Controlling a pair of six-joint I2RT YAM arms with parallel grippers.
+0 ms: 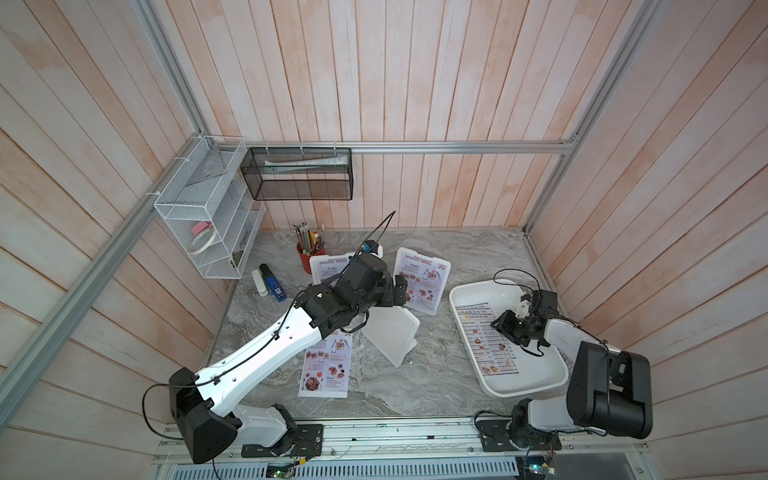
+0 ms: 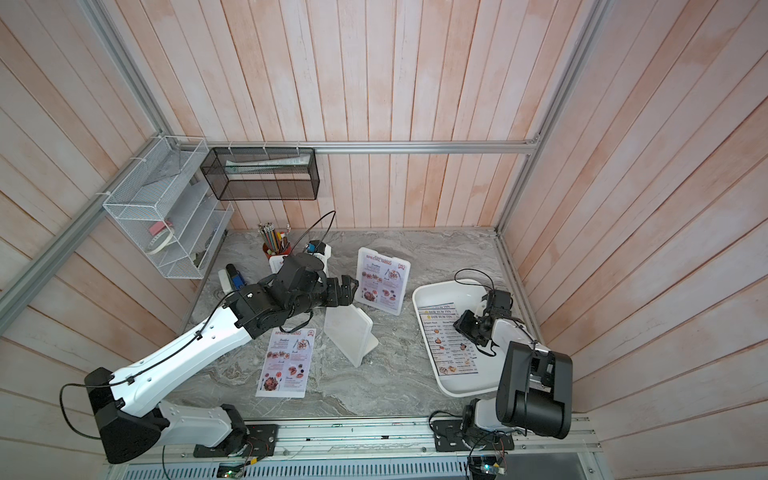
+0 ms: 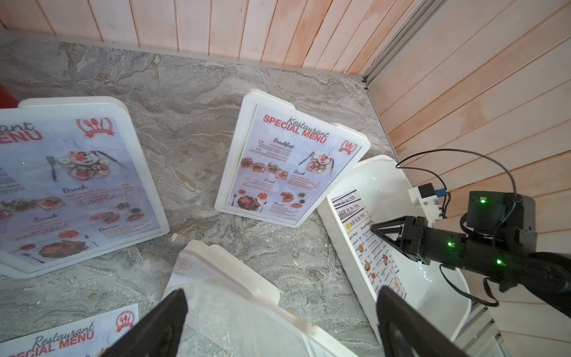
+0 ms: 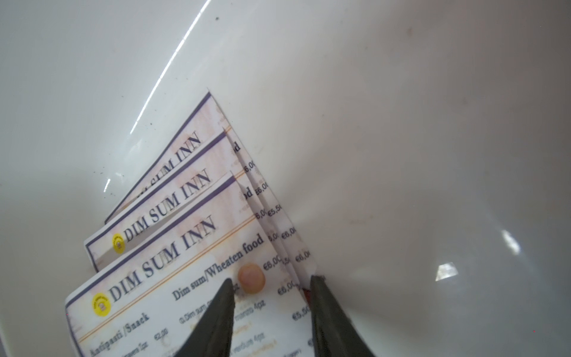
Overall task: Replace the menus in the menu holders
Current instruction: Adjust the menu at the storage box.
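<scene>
Two menu holders [image 1: 422, 286] [image 3: 71, 185] stand at the back with red Special Menu menus in them. The left one is partly hidden behind my left arm in both top views. A third holder [image 1: 392, 332] [image 3: 241, 272] lies empty at mid-table, with my left gripper [image 1: 401, 291] [image 3: 282, 292] open above it. A loose Special Menu sheet [image 1: 326, 370] lies flat at front left. Three Dim Sum Inn menus [image 1: 482, 332] [image 4: 185, 262] lie fanned in the white tray [image 1: 532, 374]. My right gripper [image 1: 496, 326] [image 4: 272, 279] is down on them, jaws apart, astride the top sheet's edge.
A red pencil cup [image 1: 305, 253] and a blue stapler [image 1: 274, 282] stand at the back left. A white wire shelf [image 1: 203, 216] and a black mesh basket [image 1: 299, 174] hang on the walls. Wooden walls close in three sides.
</scene>
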